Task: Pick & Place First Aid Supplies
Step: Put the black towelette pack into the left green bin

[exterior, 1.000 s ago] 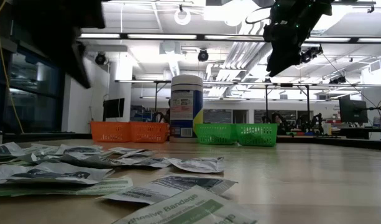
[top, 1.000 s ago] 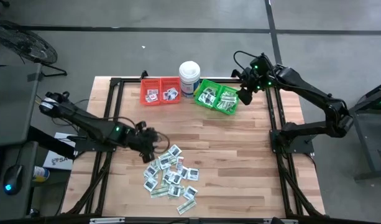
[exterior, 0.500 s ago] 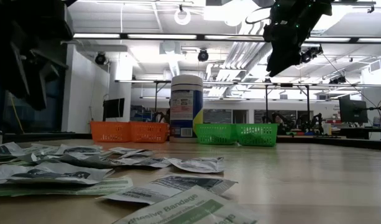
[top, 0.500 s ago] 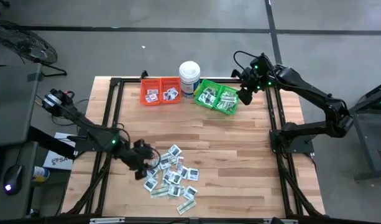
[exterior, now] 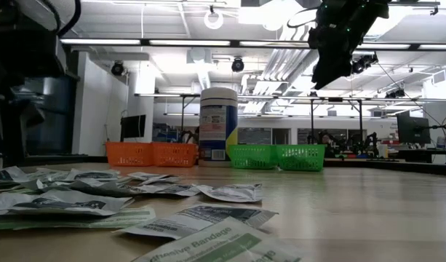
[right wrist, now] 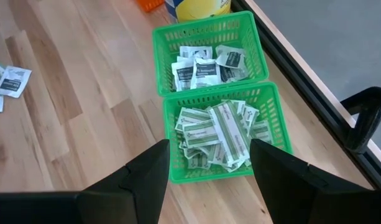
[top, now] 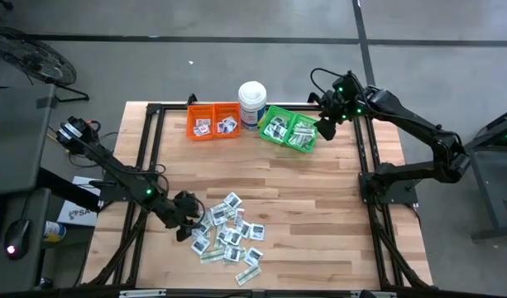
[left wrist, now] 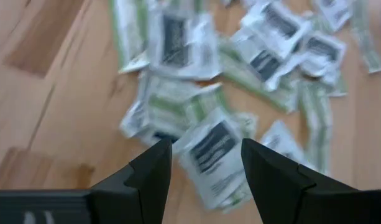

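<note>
The first aid supplies lie in a loose pile (top: 228, 236) on the wooden table, toward its near edge: square white packets with dark print and longer green-and-white strips, also in the low view (exterior: 99, 196). My left gripper (top: 188, 224) hangs open, slanting down over the pile's left edge. A white packet with dark print (left wrist: 210, 147) shows between its fingers (left wrist: 206, 155), apart from them. My right gripper (top: 326, 129) waits open in the air above the green bins (right wrist: 206, 155), with nothing in it.
At the far edge stand two red bins (top: 213, 121), a tall white tub (top: 252, 101) and two green bins (top: 288, 131), all four bins with packets in them (right wrist: 212, 134). Bare wood lies between bins and pile. A black frame (top: 365, 165) borders the table.
My left gripper has sunk and swung toward the table's near edge, turning as it went, and has come over the left edge of the pile. Its fingers have stayed open. The packets have not moved.
</note>
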Robot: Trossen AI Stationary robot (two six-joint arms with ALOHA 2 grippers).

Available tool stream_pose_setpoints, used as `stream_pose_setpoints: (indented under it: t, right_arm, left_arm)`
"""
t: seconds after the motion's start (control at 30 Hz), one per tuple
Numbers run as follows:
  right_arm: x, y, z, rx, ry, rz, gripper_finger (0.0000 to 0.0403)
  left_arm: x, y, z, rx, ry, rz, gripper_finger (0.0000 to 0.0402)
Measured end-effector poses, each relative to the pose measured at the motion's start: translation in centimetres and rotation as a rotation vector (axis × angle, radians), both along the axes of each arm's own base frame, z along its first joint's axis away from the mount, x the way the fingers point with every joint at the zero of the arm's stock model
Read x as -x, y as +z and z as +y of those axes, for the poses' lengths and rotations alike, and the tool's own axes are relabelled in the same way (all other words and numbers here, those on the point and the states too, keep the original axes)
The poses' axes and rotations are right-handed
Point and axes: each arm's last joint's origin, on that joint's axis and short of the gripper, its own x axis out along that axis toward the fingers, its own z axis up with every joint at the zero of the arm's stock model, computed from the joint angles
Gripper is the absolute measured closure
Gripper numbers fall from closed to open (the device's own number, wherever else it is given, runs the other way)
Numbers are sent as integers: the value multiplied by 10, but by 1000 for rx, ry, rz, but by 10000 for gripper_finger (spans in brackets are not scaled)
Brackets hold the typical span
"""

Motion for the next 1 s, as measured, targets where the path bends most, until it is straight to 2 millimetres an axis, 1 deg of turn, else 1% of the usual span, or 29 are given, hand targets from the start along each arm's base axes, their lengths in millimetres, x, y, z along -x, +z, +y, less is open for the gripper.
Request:
stream_pose_setpoints:
  t: [0.27,0.37,0.63,0.77,1.0]
  right_arm:
    - [0,0,0,-7,2,-2,187]
    - [0,0,0,-9,3,0,187]
    - [0,0,0,-13,-3,-2,187]
    - [0,0,0,-18,-11,-5,187]
    - [0,0,0,-21,-17,-8,187]
  left_arm:
    - [9,-19,6,75,18,-11,209]
    - [9,-20,5,110,16,-38,209]
    - [9,-24,6,112,8,-18,209]
    - [6,-25,3,120,9,-42,209]
    - [2,-32,0,117,18,-44,209]
